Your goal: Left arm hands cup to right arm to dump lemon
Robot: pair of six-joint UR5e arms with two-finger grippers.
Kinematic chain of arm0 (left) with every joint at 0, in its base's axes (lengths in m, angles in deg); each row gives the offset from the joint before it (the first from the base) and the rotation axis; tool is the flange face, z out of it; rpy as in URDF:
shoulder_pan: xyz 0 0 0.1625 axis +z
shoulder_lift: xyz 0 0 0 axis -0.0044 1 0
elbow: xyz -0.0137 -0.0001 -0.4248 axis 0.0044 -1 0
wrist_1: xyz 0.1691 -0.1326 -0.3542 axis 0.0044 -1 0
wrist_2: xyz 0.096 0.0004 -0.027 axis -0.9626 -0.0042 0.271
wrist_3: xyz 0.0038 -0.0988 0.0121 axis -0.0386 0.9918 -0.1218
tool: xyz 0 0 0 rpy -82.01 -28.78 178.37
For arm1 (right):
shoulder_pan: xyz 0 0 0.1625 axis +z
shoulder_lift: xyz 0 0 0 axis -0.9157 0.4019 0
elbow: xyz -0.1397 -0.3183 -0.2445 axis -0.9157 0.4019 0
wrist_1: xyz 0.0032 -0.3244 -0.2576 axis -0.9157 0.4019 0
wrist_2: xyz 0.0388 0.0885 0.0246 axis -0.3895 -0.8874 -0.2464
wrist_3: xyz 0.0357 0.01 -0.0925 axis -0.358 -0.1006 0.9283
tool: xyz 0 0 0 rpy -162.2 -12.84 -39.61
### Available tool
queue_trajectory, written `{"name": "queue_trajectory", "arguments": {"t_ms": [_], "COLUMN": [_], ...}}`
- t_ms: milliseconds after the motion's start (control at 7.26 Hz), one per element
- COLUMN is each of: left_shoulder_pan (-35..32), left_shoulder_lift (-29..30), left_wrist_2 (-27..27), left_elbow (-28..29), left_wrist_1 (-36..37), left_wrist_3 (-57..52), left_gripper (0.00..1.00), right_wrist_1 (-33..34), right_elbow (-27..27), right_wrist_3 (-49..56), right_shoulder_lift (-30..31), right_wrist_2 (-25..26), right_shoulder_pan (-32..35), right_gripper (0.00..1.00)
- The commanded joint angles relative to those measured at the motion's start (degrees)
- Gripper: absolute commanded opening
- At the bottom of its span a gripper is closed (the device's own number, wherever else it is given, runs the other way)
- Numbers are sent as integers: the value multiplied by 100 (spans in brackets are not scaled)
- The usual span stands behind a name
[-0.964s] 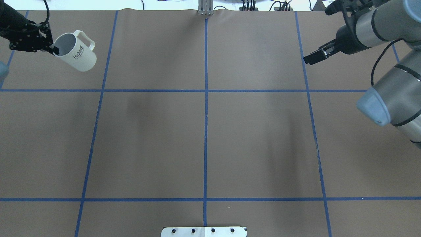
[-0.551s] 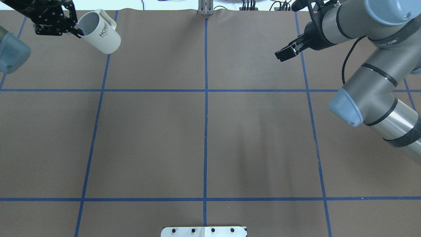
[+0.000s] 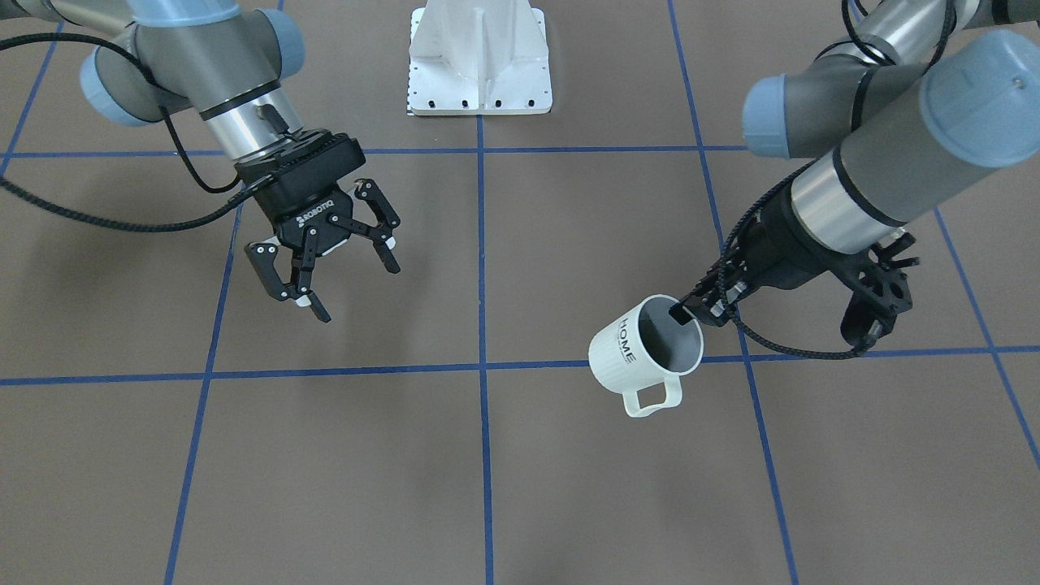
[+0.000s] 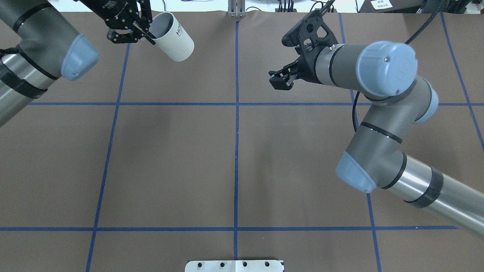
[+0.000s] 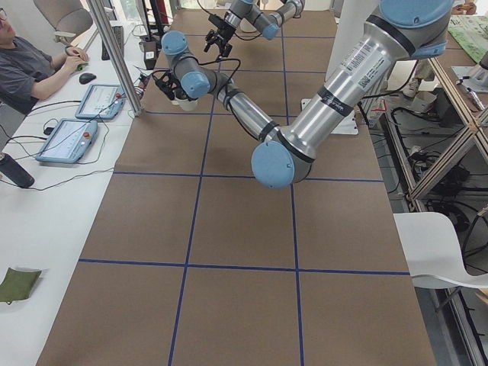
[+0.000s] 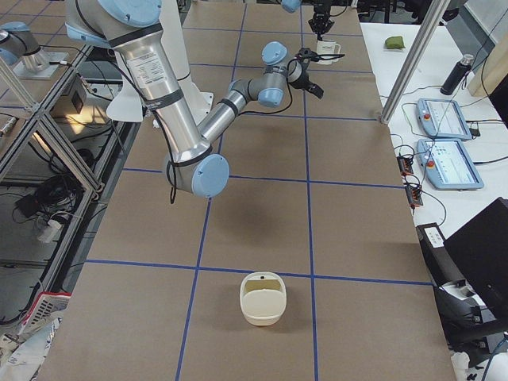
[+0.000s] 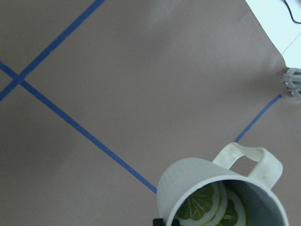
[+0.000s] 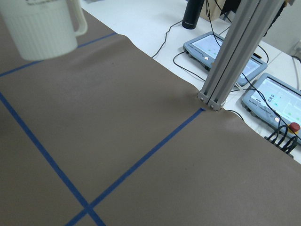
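Note:
The cup (image 3: 626, 351) is a white ribbed mug with "HOME" on its side, held tilted in the air above the brown table. My left gripper (image 3: 689, 313) is shut on its rim, one finger inside the mouth. The overhead view shows the cup (image 4: 174, 37) near the far edge, left of centre, with my left gripper (image 4: 145, 33) on it. The left wrist view shows lemon slices (image 7: 211, 207) inside the cup (image 7: 188, 176). My right gripper (image 3: 357, 291) is open and empty, some way from the cup; it also shows in the overhead view (image 4: 283, 62). The right wrist view sees the cup (image 8: 42, 28) at top left.
A white base plate (image 3: 479, 65) sits at the robot's side of the table. An aluminium post (image 8: 235, 61) stands at the far edge, with control tablets (image 8: 216, 44) behind it. A cream basket (image 6: 262, 298) stands at the table's right end.
The left gripper has carried the cup to the right along the far edge, toward the centre. The right arm has swung left toward the centre, its gripper still open.

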Motion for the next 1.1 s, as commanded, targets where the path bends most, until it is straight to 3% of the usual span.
{"name": "queue_trajectory", "arguments": {"t_ms": [0,413,964], "left_shoulder_pan": [205,556,969], "left_shoulder_lift": [324,650,747], "left_wrist_2": [-5,22,39], "left_elbow": [198,357,225], "left_wrist_1": [-20,-82,-844], "left_wrist_3": [920,2177,3504], "left_gripper": [0,0,0], "right_wrist_1": [-853,-1121,-1183], "right_elbow": [105,237,237], "right_wrist_3": [12,21,12], "right_shoulder_lift": [14,-82,-118], "right_wrist_2": [1537,2464,2686], "right_shoulder_pan": [-820,-1244,-1359], "right_gripper": [99,99,99]}}
